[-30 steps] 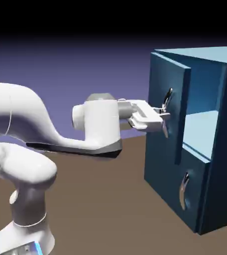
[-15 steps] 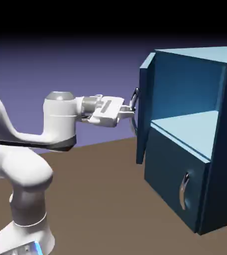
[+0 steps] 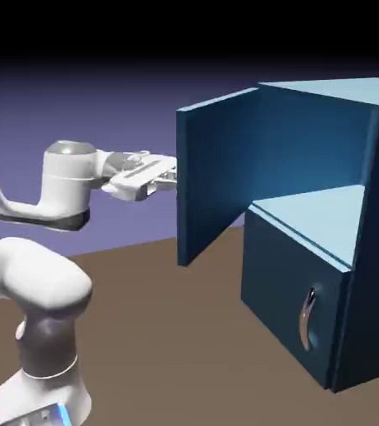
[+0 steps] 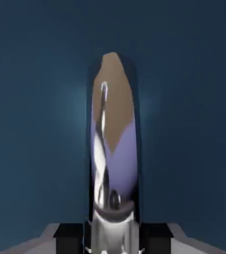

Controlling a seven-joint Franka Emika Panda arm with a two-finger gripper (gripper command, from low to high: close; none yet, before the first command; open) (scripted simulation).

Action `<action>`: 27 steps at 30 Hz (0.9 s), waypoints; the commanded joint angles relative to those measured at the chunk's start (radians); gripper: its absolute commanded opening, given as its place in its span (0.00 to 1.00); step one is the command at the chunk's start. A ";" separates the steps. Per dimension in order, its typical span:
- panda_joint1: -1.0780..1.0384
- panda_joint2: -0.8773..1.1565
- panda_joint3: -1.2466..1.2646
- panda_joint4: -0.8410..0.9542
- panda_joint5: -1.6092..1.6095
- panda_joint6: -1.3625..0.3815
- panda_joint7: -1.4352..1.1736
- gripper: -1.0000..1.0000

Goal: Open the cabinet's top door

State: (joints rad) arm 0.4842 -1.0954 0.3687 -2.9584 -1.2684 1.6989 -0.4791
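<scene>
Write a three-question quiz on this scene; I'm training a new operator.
1. True or false: the lower door stands open.
2. Fill in: in the hand view, the gripper is shut on the silver ____ of the top door.
3. Which stands open: (a) the top door, (b) the lower door, (c) both?

Key: 1 false; 2 handle; 3 a.

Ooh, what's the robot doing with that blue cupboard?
The white robot arm is opening the top door of the blue cabinet. Its tool is shut on that door's shiny silver handle. The door stands wide open, so you can see the lighter blue inside. The lower door is closed.
</scene>
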 commanded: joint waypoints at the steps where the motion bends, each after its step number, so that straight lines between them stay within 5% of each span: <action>1: -0.003 0.028 0.036 0.021 0.038 -0.032 0.010 0.00; 27: -0.650 0.910 0.949 0.841 0.485 -0.930 0.436 0.00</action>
State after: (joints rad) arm -0.1639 -0.1864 1.3136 -2.1172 -0.7824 0.7680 -0.0423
